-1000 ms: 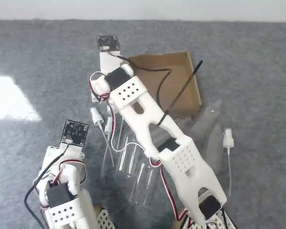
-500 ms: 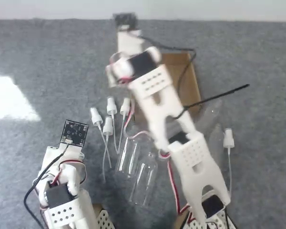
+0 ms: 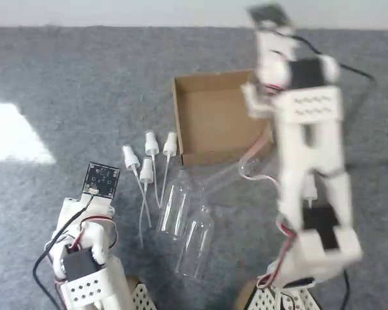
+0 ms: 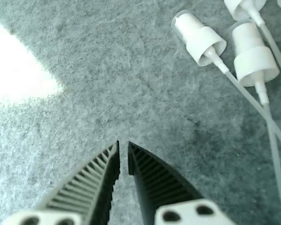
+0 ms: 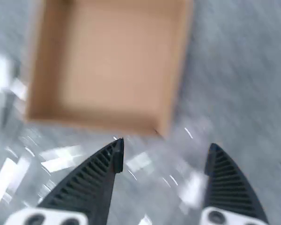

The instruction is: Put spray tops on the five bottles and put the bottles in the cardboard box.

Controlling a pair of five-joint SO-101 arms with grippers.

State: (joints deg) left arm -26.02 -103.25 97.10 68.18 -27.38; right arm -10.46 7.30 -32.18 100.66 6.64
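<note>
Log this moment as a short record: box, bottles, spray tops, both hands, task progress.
cardboard box: open, nothing inside
bottles: three in sight, clear, lying on the carpet outside the box, no tops fitted
spray tops: four loose in a cluster beside the box
left hand: shut, empty, over bare carpet near two spray tops
right hand: open, empty, above bottles at the box's edge
progress: no bottle capped or boxed yet
</note>
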